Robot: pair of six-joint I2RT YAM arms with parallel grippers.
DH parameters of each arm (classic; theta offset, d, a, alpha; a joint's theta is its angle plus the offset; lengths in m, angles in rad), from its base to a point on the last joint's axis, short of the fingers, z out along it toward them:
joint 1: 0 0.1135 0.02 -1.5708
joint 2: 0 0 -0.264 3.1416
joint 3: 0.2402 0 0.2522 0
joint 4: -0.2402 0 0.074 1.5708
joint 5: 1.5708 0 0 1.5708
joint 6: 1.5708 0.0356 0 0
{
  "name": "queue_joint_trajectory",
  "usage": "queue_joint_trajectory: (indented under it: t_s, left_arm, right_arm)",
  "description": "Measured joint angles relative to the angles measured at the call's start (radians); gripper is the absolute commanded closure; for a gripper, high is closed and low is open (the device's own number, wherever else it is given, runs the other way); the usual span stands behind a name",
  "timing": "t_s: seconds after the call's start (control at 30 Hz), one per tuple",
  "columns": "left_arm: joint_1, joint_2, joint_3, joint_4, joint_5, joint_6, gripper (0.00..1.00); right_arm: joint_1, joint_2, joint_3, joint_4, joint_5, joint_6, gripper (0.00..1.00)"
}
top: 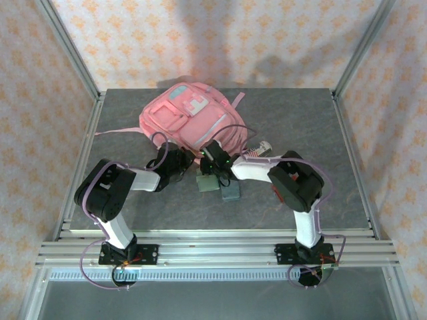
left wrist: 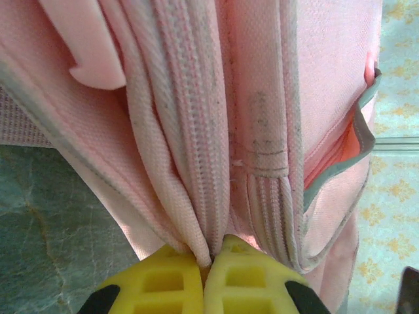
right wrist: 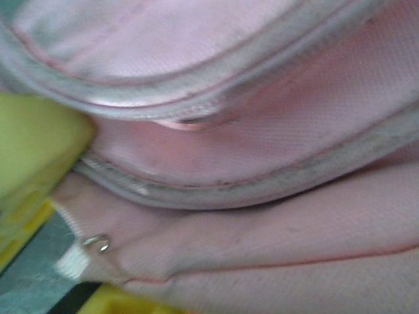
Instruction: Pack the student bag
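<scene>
The bag [top: 190, 117] lies at the far middle of the table [top: 300, 133]. Left gripper [left wrist: 211, 261] pinches it at the zip [left wrist: 193, 131]: good anchor, hold it taut. Right gripper [top: 212, 155] noses in beside the zip ring [right wrist: 98, 244]; clamped or not, I cannot tell. It wants a square bite there, pulling along the zip.

Overhead rear view; wrist views tight on student bag [top: 190, 117]

Student bag [top: 190, 120] of matt woven cloth, fingers [left wrist: 163, 284] smooth yellow plastic
</scene>
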Motion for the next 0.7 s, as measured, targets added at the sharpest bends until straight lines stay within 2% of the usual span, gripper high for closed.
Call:
queue_joint_trajectory:
  t_s: [0.1,0.27,0.3,0.4,0.47,0.57,0.7]
  left_arm:
    - [0.000,0.000,0.000,0.000,0.000,-0.003,1.00]
    - [0.000,0.000,0.000,0.000,0.000,-0.003,1.00]
    - [0.000,0.000,0.000,0.000,0.000,-0.003,1.00]
    - [0.000,0.000,0.000,0.001,0.001,-0.004,1.00]
    - [-0.002,0.000,0.000,0.002,0.002,-0.005,1.00]
    - [-0.002,0.001,0.002,0.002,0.004,-0.007,1.00]
    - [-0.002,0.002,0.002,0.002,0.006,-0.007,1.00]
  right_arm:
    - [0.005,0.001,0.005,-0.014,0.020,0.007,0.98]
    - [0.006,-0.001,0.005,-0.017,0.023,0.005,1.00]
    - [0.006,-0.001,0.005,-0.018,0.023,0.004,0.95]
    - [0.006,-0.001,0.005,-0.018,0.012,-0.005,0.67]
    - [0.010,-0.002,0.006,-0.014,0.006,-0.010,0.64]
    - [0.021,-0.002,0.010,-0.016,0.013,-0.016,0.65]
    - [0.035,0.002,0.024,-0.047,0.023,-0.024,0.83]
